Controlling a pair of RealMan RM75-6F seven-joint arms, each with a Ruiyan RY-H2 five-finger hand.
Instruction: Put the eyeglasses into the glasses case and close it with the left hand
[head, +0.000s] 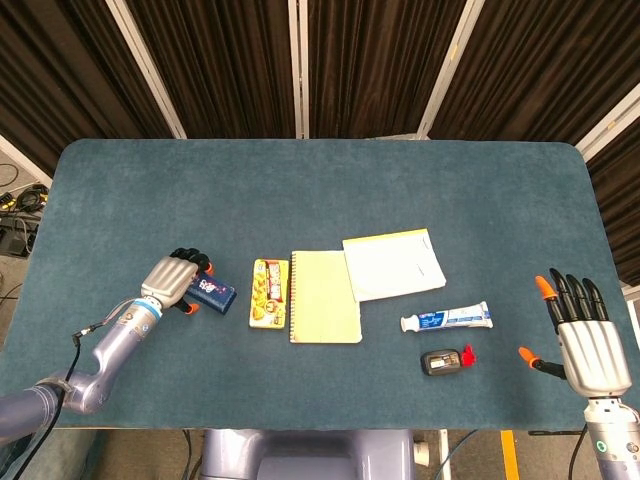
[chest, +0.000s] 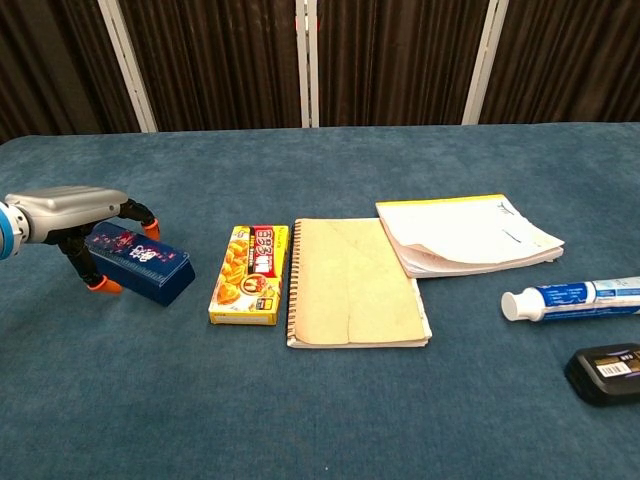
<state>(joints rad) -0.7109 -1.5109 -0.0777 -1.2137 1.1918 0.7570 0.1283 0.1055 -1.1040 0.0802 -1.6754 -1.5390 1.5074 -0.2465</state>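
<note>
Early stage. Left hand has its fingers wrapped on the blue glasses case near the bench's left edge, case closed. No eyeglasses visible anywhere. Right hand idle, fingers spread, at the right front corner. Opening, loading and closing all remain.
</note>
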